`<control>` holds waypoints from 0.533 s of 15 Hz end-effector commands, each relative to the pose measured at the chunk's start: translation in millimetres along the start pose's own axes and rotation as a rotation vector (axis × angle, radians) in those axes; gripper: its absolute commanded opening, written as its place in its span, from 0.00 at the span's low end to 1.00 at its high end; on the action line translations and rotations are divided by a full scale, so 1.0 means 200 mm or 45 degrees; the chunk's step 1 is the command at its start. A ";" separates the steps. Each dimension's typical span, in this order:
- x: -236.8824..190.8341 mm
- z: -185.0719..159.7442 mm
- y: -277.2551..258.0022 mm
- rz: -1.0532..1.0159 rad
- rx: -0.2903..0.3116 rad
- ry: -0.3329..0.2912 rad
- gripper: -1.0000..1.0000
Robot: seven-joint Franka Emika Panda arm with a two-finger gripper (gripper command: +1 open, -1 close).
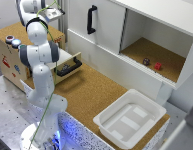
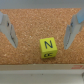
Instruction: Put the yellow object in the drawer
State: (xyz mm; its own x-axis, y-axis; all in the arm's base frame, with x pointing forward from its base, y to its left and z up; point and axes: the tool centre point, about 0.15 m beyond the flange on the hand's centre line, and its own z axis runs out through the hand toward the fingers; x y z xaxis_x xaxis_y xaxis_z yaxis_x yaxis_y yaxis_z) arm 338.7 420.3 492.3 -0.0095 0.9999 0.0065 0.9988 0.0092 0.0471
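Lying N-face up, yellow cube (image 2: 48, 48) sits between the spread-apart claw (image 2: 40, 31) fingers.

Readable only in the wrist view: a black capital "N" on the upward face of the yellow cube (image 2: 48, 47), near the frame's centre. More dark marks on the cube's lower side face, too blurred to make out. In the exterior view, red and blue stickers or marks on the wooden box (image 1: 7, 61) at the left edge of the frame, too small to read. No other legible text, brand, number or sign anywhere.
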 end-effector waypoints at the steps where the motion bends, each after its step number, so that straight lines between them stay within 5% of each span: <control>1: 0.08 0.12 0.17 -0.093 0.022 0.038 1.00; 8: 0.10 0.26 0.18 -0.133 0.103 0.082 1.00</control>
State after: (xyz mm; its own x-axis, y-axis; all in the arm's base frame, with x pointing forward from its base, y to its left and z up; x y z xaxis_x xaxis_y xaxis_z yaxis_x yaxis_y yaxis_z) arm 364.9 438.3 461.5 -0.0937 0.9950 0.0356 0.9952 0.0926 0.0300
